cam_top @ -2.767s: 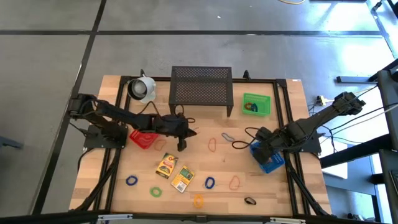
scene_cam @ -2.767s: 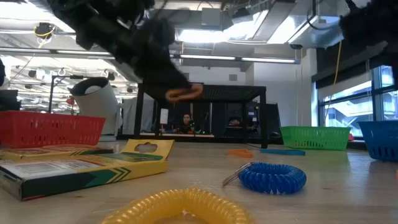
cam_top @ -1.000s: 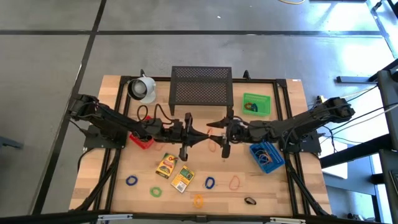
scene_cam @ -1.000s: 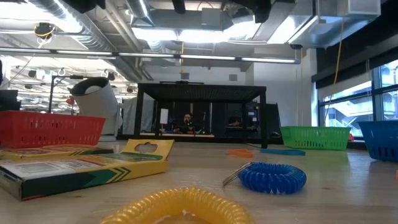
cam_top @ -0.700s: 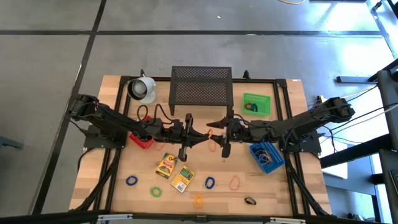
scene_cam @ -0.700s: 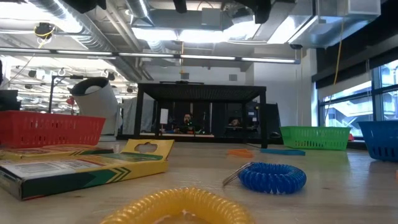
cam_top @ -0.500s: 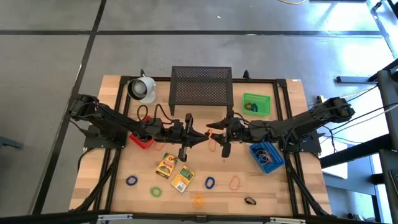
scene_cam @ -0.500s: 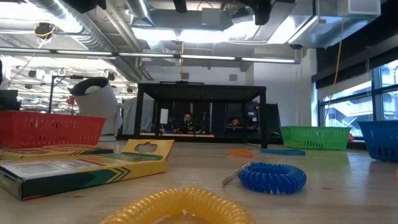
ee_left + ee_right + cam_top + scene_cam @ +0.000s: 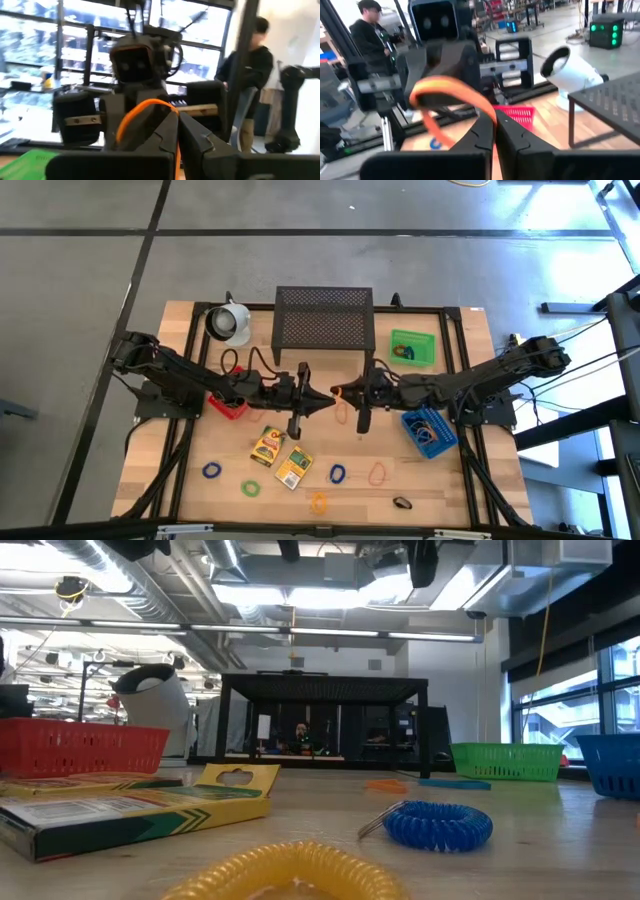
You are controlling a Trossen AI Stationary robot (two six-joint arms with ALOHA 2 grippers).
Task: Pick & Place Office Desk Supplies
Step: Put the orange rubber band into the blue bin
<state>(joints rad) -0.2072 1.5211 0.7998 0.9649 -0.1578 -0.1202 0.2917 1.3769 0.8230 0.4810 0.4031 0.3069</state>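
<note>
An orange loop (image 9: 334,393) hangs in the air above the table's middle, between my two grippers, which face each other tip to tip. My left gripper (image 9: 326,399) reaches in from the left and is shut on it. My right gripper (image 9: 341,392) reaches in from the right and is also shut on it. The loop (image 9: 145,106) arcs over my left fingers, and in the right wrist view the loop (image 9: 449,90) arcs ahead of my right fingers. Other loops, such as a blue one (image 9: 337,474) and a green one (image 9: 250,488), and two yellow packets (image 9: 267,446) (image 9: 294,467) lie flat on the table. My left gripper pinches one strand of the orange loop (image 9: 176,146) between its two fingers, coming in level from the table's left. The loop stands up past the fingertips, lifted clear of the table. My right gripper pinches the loop's strand (image 9: 488,113) between its two fingertips, coming in level from the table's right. The rest of the loop curves away ahead of the fingers, toward my left gripper.
A red bin (image 9: 228,406) sits under my left arm, a blue bin (image 9: 432,432) under my right arm, a green bin (image 9: 412,348) at the far right. A black mesh shelf (image 9: 324,325) and a white cylinder (image 9: 228,322) stand at the far edge. More loops lie near the front edge.
My right gripper has turned a long way and shut on the orange loop that my left gripper holds up. My left gripper has risen, and the loop stays in the air between them.
</note>
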